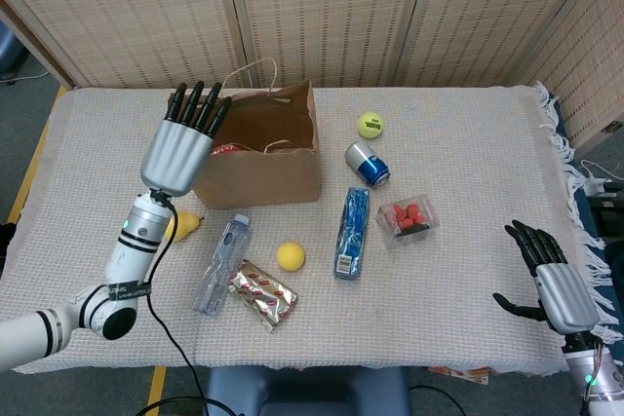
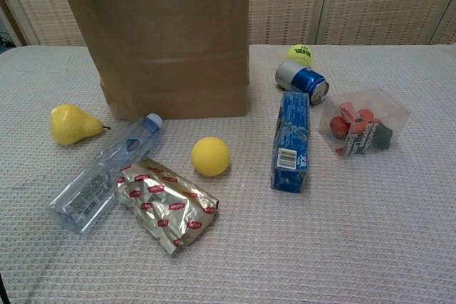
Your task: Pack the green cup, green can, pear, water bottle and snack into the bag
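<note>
Above the bag (image 1: 258, 168), your left robot hand (image 1: 180, 148) hovers empty, fingers spread — lowering carelessly could clip the rim and tip it. The right robot hand (image 1: 551, 284) idles, fingers apart, empty.

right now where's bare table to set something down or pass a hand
Free: the wide stretch between the clear box of red pieces and the right hand, and left of the bag. Crowded: in front of the bag, around pear, water bottle, snack, yellow ball.
</note>
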Motion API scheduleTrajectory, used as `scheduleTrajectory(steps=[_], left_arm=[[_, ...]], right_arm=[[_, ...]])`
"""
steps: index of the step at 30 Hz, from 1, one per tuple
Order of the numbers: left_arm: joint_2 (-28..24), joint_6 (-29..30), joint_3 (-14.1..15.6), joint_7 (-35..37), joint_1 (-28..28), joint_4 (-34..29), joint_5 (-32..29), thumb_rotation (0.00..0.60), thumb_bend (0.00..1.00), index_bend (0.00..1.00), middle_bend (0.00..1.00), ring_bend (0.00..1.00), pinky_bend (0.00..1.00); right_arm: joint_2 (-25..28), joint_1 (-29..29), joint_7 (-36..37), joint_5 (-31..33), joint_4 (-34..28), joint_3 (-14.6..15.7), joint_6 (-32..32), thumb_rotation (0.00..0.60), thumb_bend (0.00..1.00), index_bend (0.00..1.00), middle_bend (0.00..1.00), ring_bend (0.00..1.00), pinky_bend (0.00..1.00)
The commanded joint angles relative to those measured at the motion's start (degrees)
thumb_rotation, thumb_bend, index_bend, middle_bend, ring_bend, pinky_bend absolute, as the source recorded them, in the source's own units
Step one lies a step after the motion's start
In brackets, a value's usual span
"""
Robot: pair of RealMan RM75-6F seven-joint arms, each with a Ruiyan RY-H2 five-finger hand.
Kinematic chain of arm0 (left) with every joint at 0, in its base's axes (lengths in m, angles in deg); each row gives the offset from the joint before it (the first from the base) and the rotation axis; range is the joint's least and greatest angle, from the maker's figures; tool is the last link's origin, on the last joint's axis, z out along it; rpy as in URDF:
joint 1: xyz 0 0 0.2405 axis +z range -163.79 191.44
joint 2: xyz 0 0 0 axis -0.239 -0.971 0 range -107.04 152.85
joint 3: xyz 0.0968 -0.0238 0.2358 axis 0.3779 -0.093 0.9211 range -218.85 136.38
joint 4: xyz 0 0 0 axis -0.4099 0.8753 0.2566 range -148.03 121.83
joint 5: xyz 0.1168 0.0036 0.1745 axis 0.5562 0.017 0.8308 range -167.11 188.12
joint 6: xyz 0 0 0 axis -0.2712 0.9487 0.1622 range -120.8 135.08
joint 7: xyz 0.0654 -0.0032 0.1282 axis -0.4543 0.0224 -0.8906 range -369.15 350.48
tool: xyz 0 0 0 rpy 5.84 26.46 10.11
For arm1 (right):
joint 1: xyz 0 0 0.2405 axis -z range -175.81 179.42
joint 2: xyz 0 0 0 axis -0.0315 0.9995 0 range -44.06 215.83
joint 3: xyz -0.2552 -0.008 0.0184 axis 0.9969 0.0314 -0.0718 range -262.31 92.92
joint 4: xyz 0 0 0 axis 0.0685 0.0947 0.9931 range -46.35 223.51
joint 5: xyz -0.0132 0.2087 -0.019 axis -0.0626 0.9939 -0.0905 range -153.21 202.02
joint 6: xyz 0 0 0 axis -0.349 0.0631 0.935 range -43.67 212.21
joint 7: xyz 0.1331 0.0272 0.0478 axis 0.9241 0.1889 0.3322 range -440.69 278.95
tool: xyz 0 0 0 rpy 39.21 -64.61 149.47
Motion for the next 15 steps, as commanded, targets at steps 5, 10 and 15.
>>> scheduleTrajectory(steps=[5, 10, 15], left_arm=[[-6.5, 12.7, 2.6, 16.4, 13.5, -10.8, 4.9, 0.6, 0.55, 0.45, 0.37, 0.4, 0.52], [-8.6, 14.5, 8.7, 23.5, 20.8, -13.0, 7.3, 0.6, 0.57, 0.54, 0.5, 0.51, 0.62], [-9.3, 7.7, 15.0, 24.3, 23.5, -14.0, 6.2, 0.6, 0.43, 0.38, 0.39, 0.41, 0.5]], right_arm=[[-0.2, 0.0, -0.6, -0.3, 0.0, 0.1, 0.0, 0.6, 0.07, 0.0, 0.0, 0.0, 0.0], [-0.5, 0.0, -1.3, -0.7, 0.0, 0.3, 0.2, 0.6, 0.07, 0.0, 0.0, 0.0, 0.0], [-0.7, 0.0, -1.5, -0.7, -0.2, 0.3, 0.1, 0.6, 0.07, 0.0, 0.0, 0.0, 0.0]])
